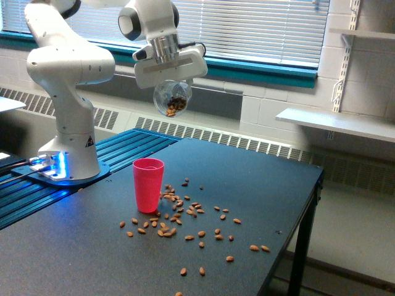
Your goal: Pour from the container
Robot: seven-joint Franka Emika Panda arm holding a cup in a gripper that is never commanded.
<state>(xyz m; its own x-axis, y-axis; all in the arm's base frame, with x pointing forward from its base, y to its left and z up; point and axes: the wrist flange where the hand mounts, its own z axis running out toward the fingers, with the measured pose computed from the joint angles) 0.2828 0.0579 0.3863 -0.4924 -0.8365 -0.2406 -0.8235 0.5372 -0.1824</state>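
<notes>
we see our white arm point(68, 68) rising from its base and arching over, wrist bent down, gripper point(171, 92) high up with fingers clamped on the jar point(172, 98).

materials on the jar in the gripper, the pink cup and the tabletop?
The jar: looks like clear plastic, glossy; the brown nuts show through its wall. Glass can't be ruled out from look alone.
Pink cup: opaque plastic by its look, smooth, even colour, thin rim.
Tabletop: dark matte surface with little glare, probably laminate; the material under it can't be told.
</notes>
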